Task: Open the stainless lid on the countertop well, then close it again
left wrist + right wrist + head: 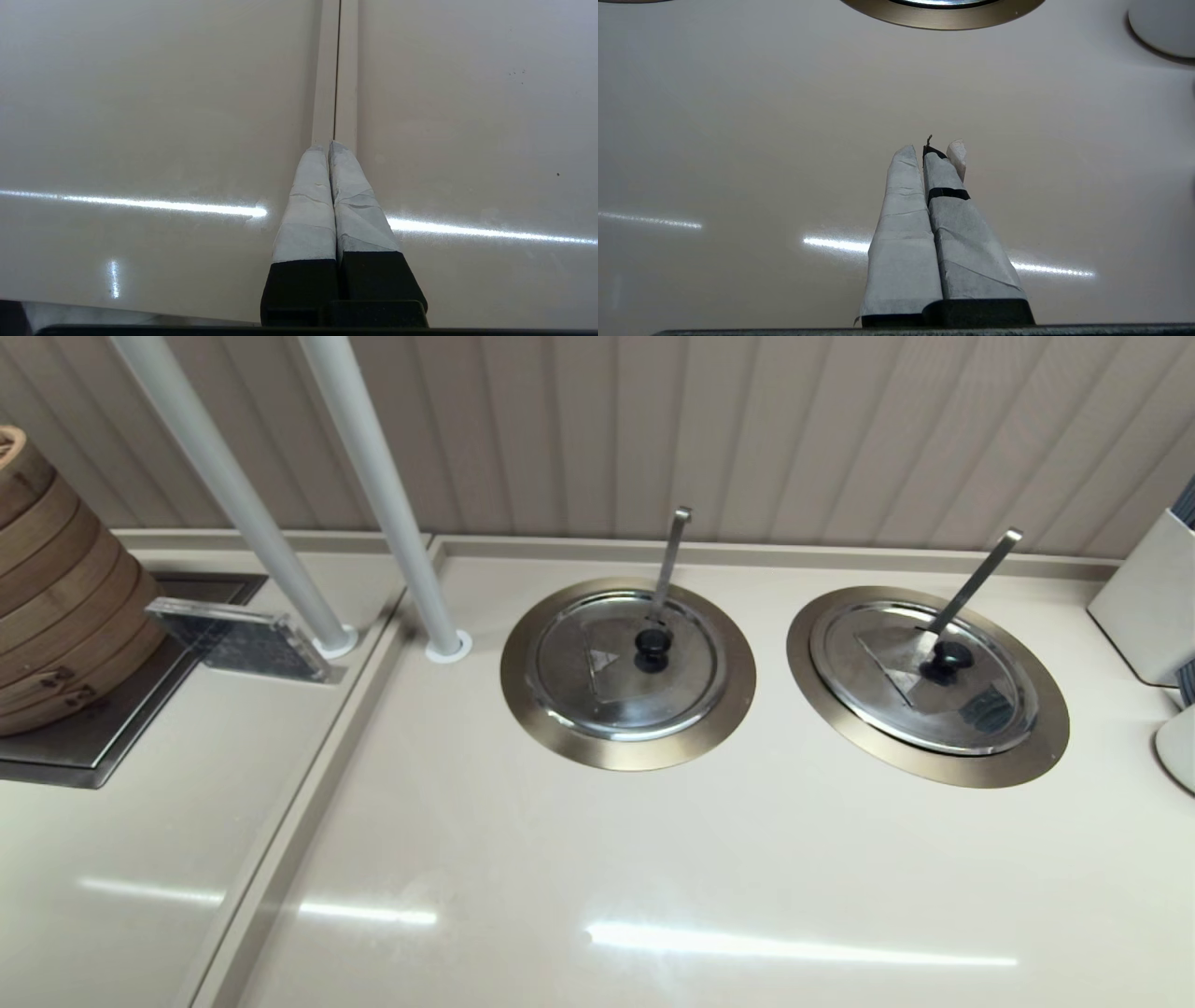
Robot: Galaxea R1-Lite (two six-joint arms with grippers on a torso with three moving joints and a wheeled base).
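The stainless lid [934,723], with its black knob [948,660], creased wedge flap and dark patch near the rim, sits closed on the right-hand countertop well, inside the bronze-grey ring [990,773]. The head view shows neither gripper. My right gripper [920,151] is shut and holds nothing. It hovers over bare counter, well short of that ring [943,16], whose near edge shows in the right wrist view. My left gripper [328,147] is shut on nothing above the seam [335,70] between two counter sections.
A like lid with a triangle sticker [625,695] covers the left well. Ladle handles [670,555] [976,581] stick up through both lids. Bamboo steamers [56,588] stand far left beside two white poles [373,476]. A white container [1148,597] and a white round object [1178,747] stand far right.
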